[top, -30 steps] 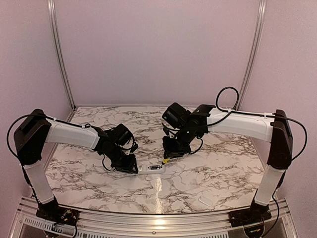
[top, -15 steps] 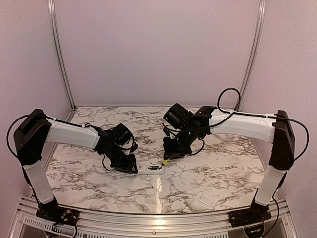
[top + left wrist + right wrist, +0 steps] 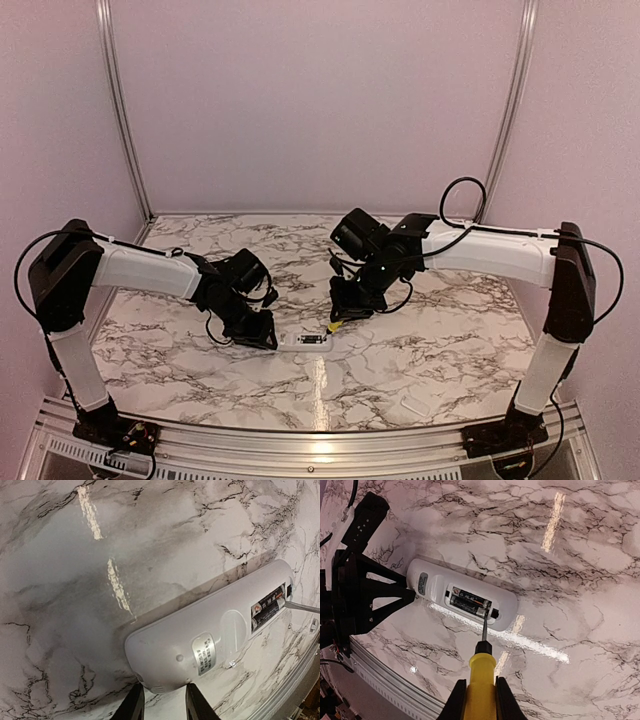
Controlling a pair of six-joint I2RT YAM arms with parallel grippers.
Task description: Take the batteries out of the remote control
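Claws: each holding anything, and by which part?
Right claw grips the screwdriver by its yellow handle. Left claw clamps the remote control at its end.

I see the marble table (image 3: 450, 330) carrying the remote control (image 3: 305, 340) (recess facing up) centrally, with a small white cover (image 3: 415, 405) at five o'clock.

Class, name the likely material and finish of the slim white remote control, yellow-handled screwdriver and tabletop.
Slim white remote control: likely smooth matte plastic, moulded rounded edges. Yellow-handled screwdriver: glossy plastic handle, thin grey metal shaft. Tabletop: marble-patterned, polished, mirroring lights; possibly laminate.
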